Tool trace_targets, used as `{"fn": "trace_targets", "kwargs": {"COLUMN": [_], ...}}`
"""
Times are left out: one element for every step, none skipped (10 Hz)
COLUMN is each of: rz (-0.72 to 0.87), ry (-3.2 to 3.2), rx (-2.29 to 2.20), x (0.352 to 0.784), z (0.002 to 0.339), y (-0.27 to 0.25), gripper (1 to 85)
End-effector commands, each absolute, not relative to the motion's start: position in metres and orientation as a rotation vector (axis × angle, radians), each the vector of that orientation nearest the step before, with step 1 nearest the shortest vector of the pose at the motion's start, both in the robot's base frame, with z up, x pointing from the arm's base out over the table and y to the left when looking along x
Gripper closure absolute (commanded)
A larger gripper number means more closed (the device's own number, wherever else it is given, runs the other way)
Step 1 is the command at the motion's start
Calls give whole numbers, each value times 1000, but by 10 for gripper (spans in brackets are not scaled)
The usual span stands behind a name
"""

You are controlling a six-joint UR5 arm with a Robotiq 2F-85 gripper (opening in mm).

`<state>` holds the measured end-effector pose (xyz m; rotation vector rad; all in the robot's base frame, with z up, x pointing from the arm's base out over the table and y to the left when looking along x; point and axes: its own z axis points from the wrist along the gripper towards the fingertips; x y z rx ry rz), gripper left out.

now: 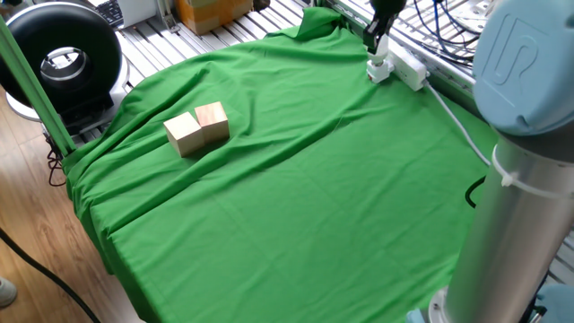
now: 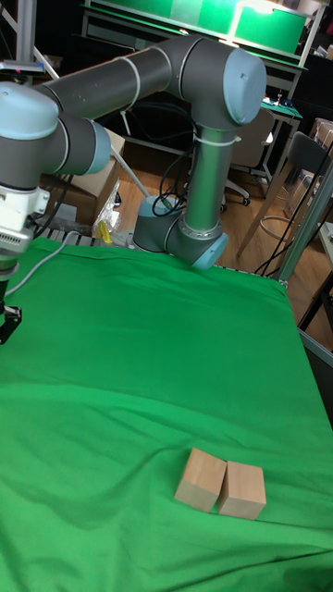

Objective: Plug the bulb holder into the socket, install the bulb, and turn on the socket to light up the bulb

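i'm looking at the green cloth (image 1: 296, 188) first, spread over the whole table and rumpled along its edges. my arm (image 2: 129, 74) is the next big thing, the grey and pale blue links sweeping across the tall fixed view and reaching out to the far corner of the table. in the fixed view its thick column fills the right side of the picture.

on the cloth, two wooden blocks (image 1: 197, 128) sit side by side, touching, well apart from where i'm working. in the tall fixed view they're near the front edge (image 2: 221, 484).

up at the far right corner lies the socket (image 1: 411, 70), a long white strip resting at the cloth's edge, with its white cable (image 1: 457, 121) running down along the right side of the table.

my gripper (image 1: 377, 38) is by the far end of that socket, pointing down. just under its tips there's a small white piece, the bulb holder (image 1: 380, 68), sitting against the left side of the strip. it's too small for me to tell whether the fingers are clamped on it or spread, and i can't tell whether it's seated in an outlet. in the tall fixed view the gripper (image 2: 7, 324) is a dark shape at the left border, mostly cut off.
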<state>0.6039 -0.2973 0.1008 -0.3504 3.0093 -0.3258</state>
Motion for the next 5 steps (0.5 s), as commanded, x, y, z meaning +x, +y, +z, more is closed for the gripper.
{"fn": "trace_targets", "kwargs": {"rz": [-413, -396, -385, -399, -418], "ry": [2997, 2991, 2967, 2925, 2877], "rx": [-439, -498, -601, -709, -818], "x": [606, 606, 608, 612, 616], "z": [111, 115, 120, 125, 131], "y": [-304, -297, -290, -290, -291], "gripper": [847, 847, 847, 847, 847]}}
